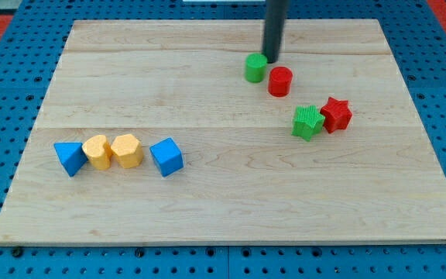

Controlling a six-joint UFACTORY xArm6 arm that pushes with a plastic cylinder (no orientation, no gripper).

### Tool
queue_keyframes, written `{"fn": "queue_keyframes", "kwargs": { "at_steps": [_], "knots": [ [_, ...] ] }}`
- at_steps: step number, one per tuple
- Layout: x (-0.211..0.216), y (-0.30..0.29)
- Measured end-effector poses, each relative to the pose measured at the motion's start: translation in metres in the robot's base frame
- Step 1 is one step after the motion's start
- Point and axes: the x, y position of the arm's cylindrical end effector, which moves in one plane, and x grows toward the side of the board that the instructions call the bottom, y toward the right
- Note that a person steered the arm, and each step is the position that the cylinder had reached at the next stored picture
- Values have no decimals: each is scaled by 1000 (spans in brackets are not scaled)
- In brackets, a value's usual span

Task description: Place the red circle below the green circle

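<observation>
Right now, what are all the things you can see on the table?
Green circle: one, green, near the view's top, right of centre.
Red circle: one, red, just to the lower right of the green circle.
Green star: one, green, on the view's right, mid-height.
Red star: one, red, touching the green star's right side.
Blue blocks: two, blue, angular, at the lower left; one at the row's left end, one at its right end.
Yellow blocks: two, yellow, rounded, side by side between the blue ones.
Wooden board: one, pale wood, under all the blocks.
My tip: one, dark rod, right beside the green circle, above the red circle.
</observation>
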Motion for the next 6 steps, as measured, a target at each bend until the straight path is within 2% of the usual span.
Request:
{"fn": "queue_keyframes", "kwargs": {
  "at_steps": [1, 2, 4, 5, 6],
  "knots": [
    [-2, 23],
    [11, 109],
    [41, 45],
    [49, 52],
    [75, 29]
  ]
}}
